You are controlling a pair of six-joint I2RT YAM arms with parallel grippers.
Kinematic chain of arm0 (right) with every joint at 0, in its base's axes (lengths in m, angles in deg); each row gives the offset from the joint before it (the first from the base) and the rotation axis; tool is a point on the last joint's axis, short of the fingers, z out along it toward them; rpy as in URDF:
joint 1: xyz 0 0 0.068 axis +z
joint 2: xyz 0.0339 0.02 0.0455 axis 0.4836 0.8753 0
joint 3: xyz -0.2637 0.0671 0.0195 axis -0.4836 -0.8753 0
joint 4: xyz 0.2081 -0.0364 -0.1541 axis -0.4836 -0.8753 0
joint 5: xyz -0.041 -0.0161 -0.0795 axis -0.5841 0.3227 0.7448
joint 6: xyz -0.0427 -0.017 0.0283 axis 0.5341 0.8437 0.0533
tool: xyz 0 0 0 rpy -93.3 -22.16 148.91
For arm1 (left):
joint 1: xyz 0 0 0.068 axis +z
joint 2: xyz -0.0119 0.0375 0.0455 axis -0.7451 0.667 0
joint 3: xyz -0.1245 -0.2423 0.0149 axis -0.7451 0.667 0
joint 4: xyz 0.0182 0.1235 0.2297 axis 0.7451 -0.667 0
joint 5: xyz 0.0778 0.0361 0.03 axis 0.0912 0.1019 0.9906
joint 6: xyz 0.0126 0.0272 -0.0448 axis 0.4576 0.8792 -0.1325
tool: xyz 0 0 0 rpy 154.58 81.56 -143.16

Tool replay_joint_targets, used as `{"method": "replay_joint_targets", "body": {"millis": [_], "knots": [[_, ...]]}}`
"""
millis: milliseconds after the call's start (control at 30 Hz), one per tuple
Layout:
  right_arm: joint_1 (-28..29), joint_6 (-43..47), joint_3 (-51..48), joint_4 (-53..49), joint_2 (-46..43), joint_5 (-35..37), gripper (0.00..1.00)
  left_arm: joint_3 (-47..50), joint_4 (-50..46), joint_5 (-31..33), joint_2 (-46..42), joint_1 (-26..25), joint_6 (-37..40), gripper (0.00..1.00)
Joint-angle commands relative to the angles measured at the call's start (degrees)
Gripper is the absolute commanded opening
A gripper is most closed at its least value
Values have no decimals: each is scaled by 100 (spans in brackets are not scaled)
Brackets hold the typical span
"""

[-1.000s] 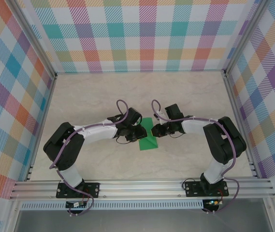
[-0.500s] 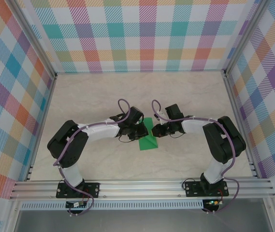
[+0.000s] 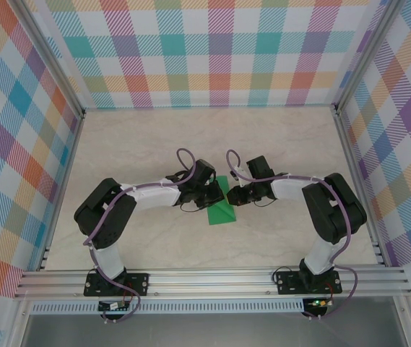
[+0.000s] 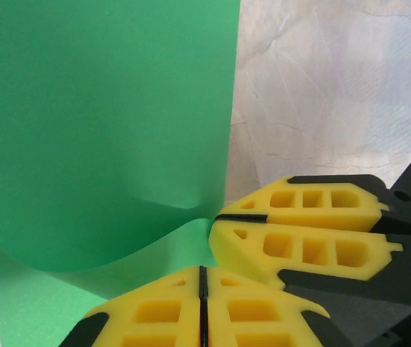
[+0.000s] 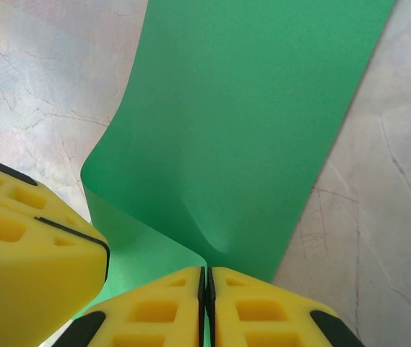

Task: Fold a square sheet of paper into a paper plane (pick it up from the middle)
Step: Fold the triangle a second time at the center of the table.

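The square sheet of paper is plain bright green, unmarked; the left gripper and right gripper are yellow edged with black; the left arm and right arm are black and white, with purple cables; the table is cream, faintly marbled; the walls are pastel plaid in teal, purple, orange, pink and yellow; the rail is silver

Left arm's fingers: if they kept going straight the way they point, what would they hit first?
The green paper: it curls up right in front of the shut left fingers. The right fingers sit off to one side, likely clear.
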Motion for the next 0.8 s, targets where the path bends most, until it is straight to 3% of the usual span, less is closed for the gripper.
{"method": "replay_joint_targets", "body": {"millis": [0, 767], "knots": [[-24, 30, 90, -16, 50, -18, 12, 112, 143, -79, 61, -115, -90, 9], [-18, 39, 99, -63, 70, 16, 12, 200, 342, -141, 404, -122, -118, 9]]}}
